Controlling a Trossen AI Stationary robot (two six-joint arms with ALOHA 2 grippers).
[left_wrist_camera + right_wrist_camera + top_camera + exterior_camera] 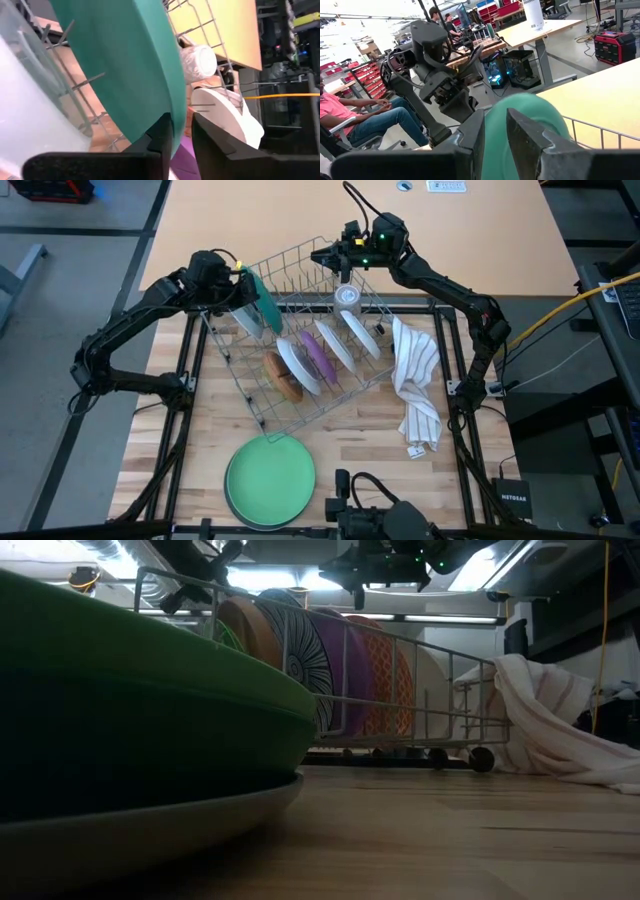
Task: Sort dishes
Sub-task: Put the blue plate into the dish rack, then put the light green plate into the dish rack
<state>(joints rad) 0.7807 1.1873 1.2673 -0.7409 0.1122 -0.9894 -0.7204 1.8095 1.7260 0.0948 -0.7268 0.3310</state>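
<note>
A grey wire rack [300,330] stands askew on the table and holds several dishes on edge: a teal plate [265,305] and a grey plate [243,318] at its left end, then brown [286,377], white [298,365], purple [316,352] and white [360,332] ones. My left gripper [243,280] is shut on the teal plate [125,65]. My right gripper [328,255] hovers over the rack's far edge, slightly open and empty [495,125]. A small clear cup [347,295] sits in the rack just below it. A green plate [270,478] rests on a grey plate near the front edge. My left gripper pinches the teal plate's rim [172,117] between its two fingers [160,135], at the plate's upper edge. The fingers come from the table's left, slanting down. The plate stands on edge among the rack's wires beside the grey plate [25,105]; its lower edge is hidden.
A white striped cloth [415,380] lies crumpled to the right of the rack. The low view is half filled by the green plate [120,710] close to the camera. People sit beyond the table in the right wrist view [350,115]. Bare wood lies right of the stack.
</note>
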